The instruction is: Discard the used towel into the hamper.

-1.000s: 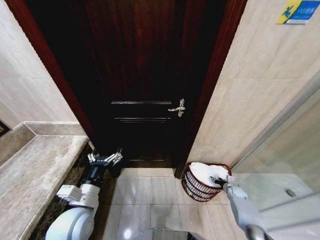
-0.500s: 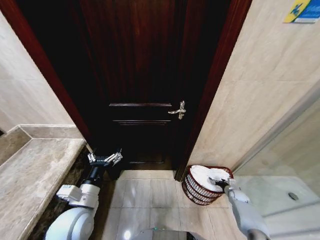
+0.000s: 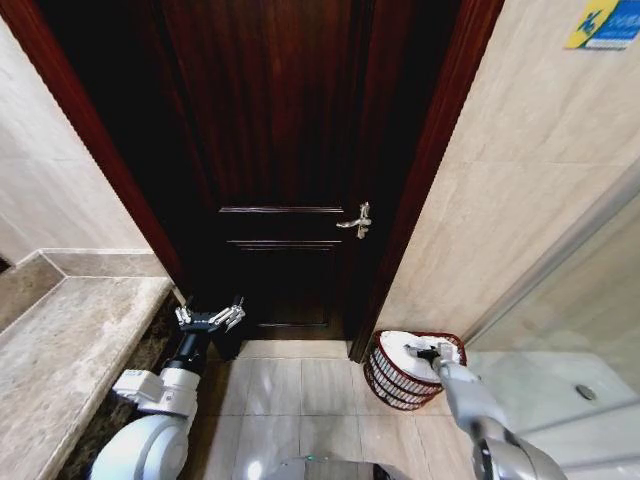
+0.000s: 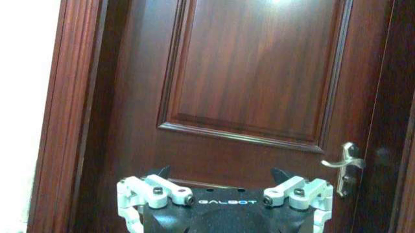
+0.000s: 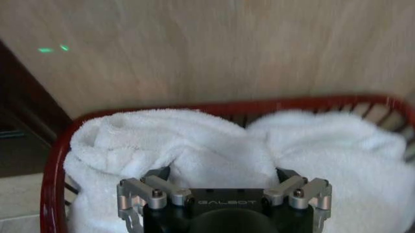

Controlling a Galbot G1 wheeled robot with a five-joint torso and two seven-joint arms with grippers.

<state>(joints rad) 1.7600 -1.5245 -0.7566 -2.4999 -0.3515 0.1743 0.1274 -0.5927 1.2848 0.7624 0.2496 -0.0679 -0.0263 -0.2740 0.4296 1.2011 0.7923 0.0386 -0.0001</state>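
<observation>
One hamper [image 3: 398, 375], one white towel [image 3: 410, 350], one dark door [image 3: 290, 160], one door handle [image 3: 356, 221], two grippers.

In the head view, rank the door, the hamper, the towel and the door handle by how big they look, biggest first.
1. Door, by far the largest.
2. Hamper.
3. Towel, lying in the hamper, a bit smaller than it.
4. Door handle, smallest.
The door stands farther off than the hamper, yet looks biggest.

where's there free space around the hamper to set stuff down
Bare floor tiles between the left gripper and the hamper, before the door. Crowded: the hamper holds the towel, right gripper over it, open fingers.
</observation>
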